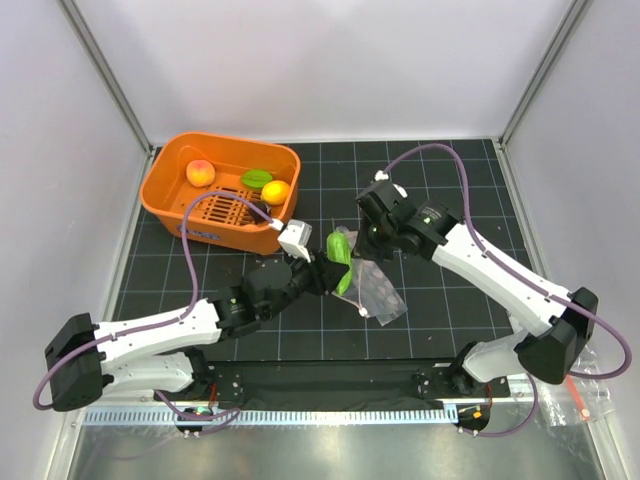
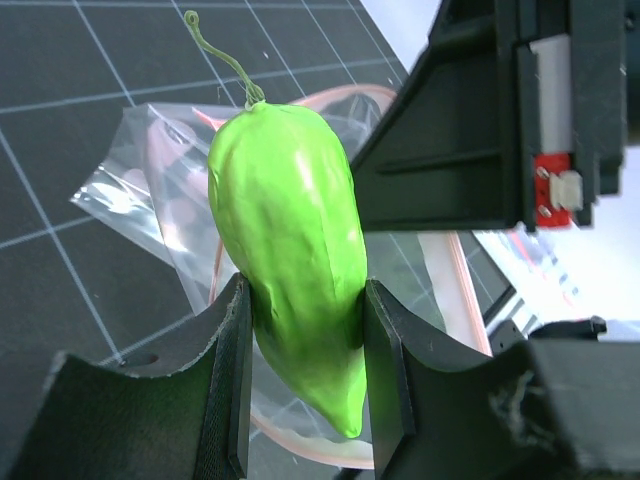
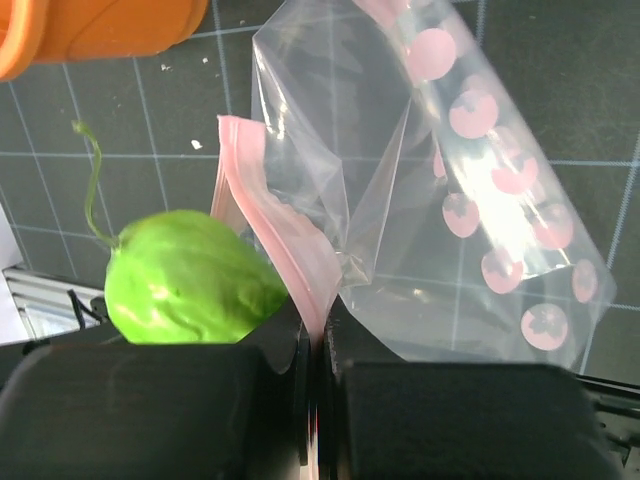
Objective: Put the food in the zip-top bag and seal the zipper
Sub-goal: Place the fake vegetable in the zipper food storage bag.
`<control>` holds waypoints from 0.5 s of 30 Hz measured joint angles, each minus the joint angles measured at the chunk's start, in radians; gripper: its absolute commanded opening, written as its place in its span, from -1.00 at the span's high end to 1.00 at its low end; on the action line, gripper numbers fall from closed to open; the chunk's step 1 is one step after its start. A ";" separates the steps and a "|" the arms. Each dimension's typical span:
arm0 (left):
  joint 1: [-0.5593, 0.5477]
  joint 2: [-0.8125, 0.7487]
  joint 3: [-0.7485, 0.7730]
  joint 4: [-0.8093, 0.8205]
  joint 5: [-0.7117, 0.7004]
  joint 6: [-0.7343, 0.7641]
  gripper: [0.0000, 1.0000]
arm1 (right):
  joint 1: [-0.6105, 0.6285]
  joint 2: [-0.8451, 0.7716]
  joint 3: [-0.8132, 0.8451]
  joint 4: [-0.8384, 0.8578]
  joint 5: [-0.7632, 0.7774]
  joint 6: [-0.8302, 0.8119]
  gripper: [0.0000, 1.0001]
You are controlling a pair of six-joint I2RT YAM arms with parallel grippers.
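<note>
- Black gridded desk [image 1: 450, 160], centre of the top view: the right hand [image 3: 315, 350] pinches the zipper [image 3: 275, 230] tight, apparently to hold the zip-top bag [image 3: 470, 250] open.
- Beside that mouth, the left hand [image 2: 305, 300], half closed, clamps a green pepper [image 2: 285, 200], seemingly for insertion.

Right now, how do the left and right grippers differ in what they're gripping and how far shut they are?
The left gripper holds the green pepper across its tapered half; the right gripper pinches the zipper edge of the zip-top bag. The left's jaws stand apart around the pepper; the right's are pressed almost flat together. Both hold something, close beside each other.
</note>
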 measured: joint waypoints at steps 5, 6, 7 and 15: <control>-0.031 0.008 0.000 0.001 -0.001 -0.021 0.95 | -0.025 -0.090 -0.121 0.069 0.018 0.020 0.99; -0.034 0.008 0.000 0.001 -0.002 -0.033 0.94 | -0.029 -0.118 -0.153 0.095 0.021 0.031 0.99; -0.034 0.009 0.000 0.001 -0.005 -0.040 0.93 | -0.033 -0.145 -0.181 0.112 0.024 0.041 0.98; -0.037 0.088 0.047 -0.014 0.005 -0.090 0.68 | -0.040 -0.268 -0.261 0.207 0.082 0.104 0.98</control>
